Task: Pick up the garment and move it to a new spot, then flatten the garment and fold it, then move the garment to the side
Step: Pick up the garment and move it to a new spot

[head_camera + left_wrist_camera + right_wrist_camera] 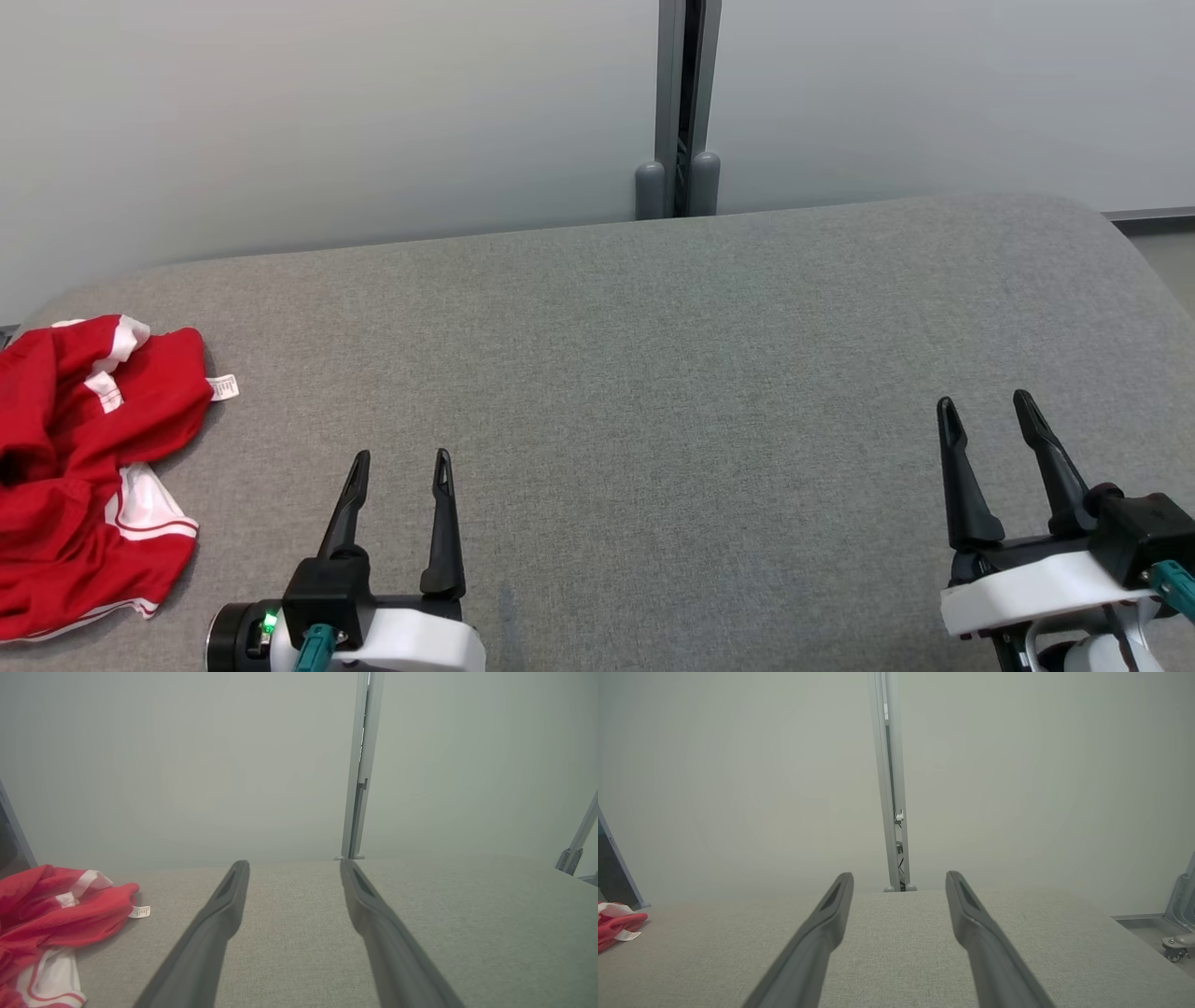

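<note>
Head view: left gripper (402, 457) and right gripper (984, 399) both spread wide, empty, touching nothing, over the grey padded table (653, 373). Garment (75, 467), red with white trim, lies crumpled at the table's left edge, near the left gripper. Its long axis runs near-to-far and its white label (224, 386) pokes right. Right wrist view adds a caster (1174, 952) past the table's right end.

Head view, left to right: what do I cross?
Crumpled red and white garment → white tag → left end effector, open → gray post at the back → right end effector, open.
</note>
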Controlling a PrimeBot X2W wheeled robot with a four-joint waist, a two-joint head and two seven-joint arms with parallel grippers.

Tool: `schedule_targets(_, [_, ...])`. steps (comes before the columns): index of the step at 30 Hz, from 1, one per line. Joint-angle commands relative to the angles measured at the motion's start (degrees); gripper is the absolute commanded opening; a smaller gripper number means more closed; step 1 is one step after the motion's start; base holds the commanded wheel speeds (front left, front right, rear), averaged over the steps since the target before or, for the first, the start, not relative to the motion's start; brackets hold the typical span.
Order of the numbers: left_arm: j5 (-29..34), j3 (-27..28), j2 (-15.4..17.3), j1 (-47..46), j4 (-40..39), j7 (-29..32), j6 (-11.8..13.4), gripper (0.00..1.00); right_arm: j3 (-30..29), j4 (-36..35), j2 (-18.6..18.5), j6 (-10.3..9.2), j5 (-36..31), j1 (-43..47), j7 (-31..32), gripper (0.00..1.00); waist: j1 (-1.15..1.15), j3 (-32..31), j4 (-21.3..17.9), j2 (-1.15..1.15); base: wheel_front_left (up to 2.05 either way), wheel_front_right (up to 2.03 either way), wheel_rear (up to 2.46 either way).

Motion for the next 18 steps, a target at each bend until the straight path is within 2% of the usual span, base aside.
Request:
schedule_targets(1, [-0.04,-0.28,0.19,-0.54,0.22,-0.46,0.34,1.00,-0.15,0.32,-0.50,0.00,-1.19,-0.11,-0.59,1.00,0.00,0.00,0.04,0.00,0.00,0.00,0.00])
schedule_targets(11, [-5.73,-1.26,0.21,-0.39,3.42,-1.02,-0.96,1.00,0.09,4.99,-0.53,0.00,-0.88,-0.76,-1.19,1.00,0.00,-0.38,0.03,0.00,0.00,0.00,0.00])
schedule_targets(18, [-7.30,-1.60,0.21,-0.99,4.45,-1.02,-1.44,1.00,0.24,6.01,-0.52,0.00,-0.40,-1.20,-1.17,1.00,0.00,-0.48,-0.05,0.00,0.00,0.00,0.00])
